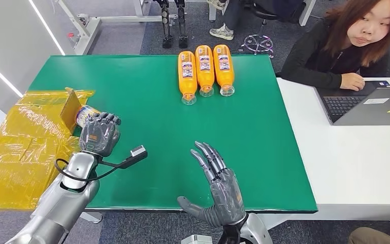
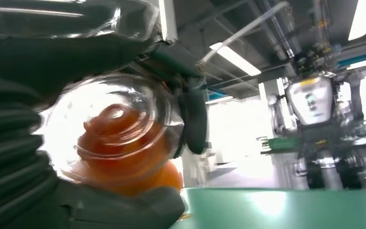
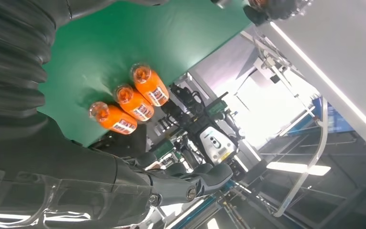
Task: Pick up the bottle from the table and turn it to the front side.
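My left hand [image 1: 99,134] holds the bottle [image 1: 85,115] tight, my right hand [image 1: 218,188] is open, and turning comes next.

Green table mat [image 1: 147,127] fills mid-frame. Three orange bottles [image 1: 204,70] lie side by side at its upper centre, touching, caps toward the bottom of the frame. Crumpled yellow plastic bag [image 1: 15,152] at left, overhanging the mat's edge. White desk [image 1: 345,157] adjoins at right, with an open laptop [image 1: 365,104] at upper right. Person in dark top [image 1: 330,58] sits behind it, hand by the keyboard. Upper centre: dark robot legs [image 1: 172,25] on grey floor, plus someone's sneaker [image 1: 222,33].
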`<state>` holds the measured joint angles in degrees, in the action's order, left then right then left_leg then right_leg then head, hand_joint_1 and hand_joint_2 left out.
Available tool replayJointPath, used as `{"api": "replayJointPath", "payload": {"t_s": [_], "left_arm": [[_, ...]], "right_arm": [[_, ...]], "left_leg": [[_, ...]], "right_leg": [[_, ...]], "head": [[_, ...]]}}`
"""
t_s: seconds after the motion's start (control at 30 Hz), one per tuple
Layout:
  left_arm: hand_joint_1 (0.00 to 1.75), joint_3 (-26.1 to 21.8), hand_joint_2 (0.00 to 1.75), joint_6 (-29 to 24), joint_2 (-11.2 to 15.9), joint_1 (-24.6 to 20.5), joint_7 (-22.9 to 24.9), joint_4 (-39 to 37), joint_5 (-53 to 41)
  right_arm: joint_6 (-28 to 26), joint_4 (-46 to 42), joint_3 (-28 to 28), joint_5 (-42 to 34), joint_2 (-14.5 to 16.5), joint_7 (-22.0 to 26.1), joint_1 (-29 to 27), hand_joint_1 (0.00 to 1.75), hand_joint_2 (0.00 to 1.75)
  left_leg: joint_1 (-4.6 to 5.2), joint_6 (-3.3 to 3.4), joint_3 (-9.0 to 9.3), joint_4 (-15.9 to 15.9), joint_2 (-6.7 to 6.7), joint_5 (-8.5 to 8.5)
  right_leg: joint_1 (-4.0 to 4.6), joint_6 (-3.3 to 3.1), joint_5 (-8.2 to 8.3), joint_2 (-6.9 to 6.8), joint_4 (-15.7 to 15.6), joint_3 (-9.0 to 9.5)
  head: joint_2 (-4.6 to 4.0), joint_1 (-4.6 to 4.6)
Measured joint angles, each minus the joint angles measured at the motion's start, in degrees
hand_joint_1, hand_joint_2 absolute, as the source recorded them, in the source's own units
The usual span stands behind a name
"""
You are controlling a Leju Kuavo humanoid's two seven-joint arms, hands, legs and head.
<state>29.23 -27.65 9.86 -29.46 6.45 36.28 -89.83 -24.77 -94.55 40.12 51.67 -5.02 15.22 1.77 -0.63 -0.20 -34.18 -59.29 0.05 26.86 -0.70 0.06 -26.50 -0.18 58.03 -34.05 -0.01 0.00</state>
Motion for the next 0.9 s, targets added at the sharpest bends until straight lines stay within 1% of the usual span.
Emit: {"api": "replayJointPath", "payload": {"t_s": [0.1,0.13,0.23,0.27,0.4,0.6,0.73,0.9], "left_arm": [[1.75,1.03,1.75,0.87,0.0,-1.97,0.53,-4.75,0.04],[1.71,1.29,1.75,1.2,0.05,-2.67,0.69,-6.08,0.12],[0.4,1.89,1.75,1.85,0.54,-4.4,0.83,-9.38,0.72],[0.0,1.96,1.75,2.0,0.78,-4.64,0.84,-10.28,0.96],[0.0,1.95,1.75,2.17,1.77,-4.03,1.74,-12.91,1.32],[0.0,0.73,1.75,1.61,3.5,-2.38,2.56,-14.76,1.52],[0.0,-0.4,1.75,0.83,3.96,-1.71,1.85,-15.03,1.46],[0.0,-1.52,1.75,-2.01,3.97,-1.61,1.61,-14.91,0.4]], "right_arm": [[-0.01,-0.39,-0.27,-0.04,0.02,0.01,-0.52,0.0,1.75],[-0.02,-0.52,-0.36,-0.05,0.02,0.03,-0.72,0.0,1.75],[-0.12,-0.9,-0.59,-0.16,0.02,0.34,-1.51,0.0,1.75],[-0.16,-1.01,-0.62,-0.22,0.02,0.53,-1.79,0.0,1.75],[-0.18,-1.22,-0.75,-0.79,0.0,1.39,-2.62,0.0,1.75],[-0.22,-1.17,-1.04,-1.83,-0.07,2.62,-2.81,0.0,1.75],[-0.62,-0.86,-1.18,-2.32,-0.14,3.22,-2.8,0.0,1.75],[-1.39,-0.44,-1.28,-2.3,-0.14,3.37,-2.73,0.0,1.75]], "left_leg": [[0.0,0.0,0.03,0.0,0.03,0.0],[0.0,0.0,0.05,0.01,0.05,0.01],[0.0,-0.1,0.26,0.07,0.3,0.08],[0.0,-0.15,0.35,0.09,0.43,0.12],[-0.03,-0.31,0.49,0.17,0.84,0.1],[-0.06,-0.48,0.37,0.2,0.62,-0.05],[-0.05,-0.48,0.29,0.2,0.53,-0.05],[0.0,-0.48,0.25,0.19,0.48,-0.04]], "right_leg": [[-0.01,-0.01,0.01,0.03,0.0,0.03],[-0.01,-0.01,0.01,0.05,0.0,0.05],[-0.02,-0.07,0.04,0.31,0.01,0.12],[-0.02,-0.09,0.06,0.44,0.02,0.14],[0.0,-0.27,0.17,0.81,0.09,0.02],[0.01,-0.34,0.14,0.65,0.23,-0.13],[0.01,-0.39,0.1,0.55,0.24,-0.14],[-0.01,-0.38,0.09,0.52,0.19,-0.16]], "head": [[0.0,0.0],[0.0,0.01],[0.0,0.01],[0.0,0.0],[0.01,-0.01],[0.01,-0.01],[0.0,0.0],[0.01,0.0]]}}
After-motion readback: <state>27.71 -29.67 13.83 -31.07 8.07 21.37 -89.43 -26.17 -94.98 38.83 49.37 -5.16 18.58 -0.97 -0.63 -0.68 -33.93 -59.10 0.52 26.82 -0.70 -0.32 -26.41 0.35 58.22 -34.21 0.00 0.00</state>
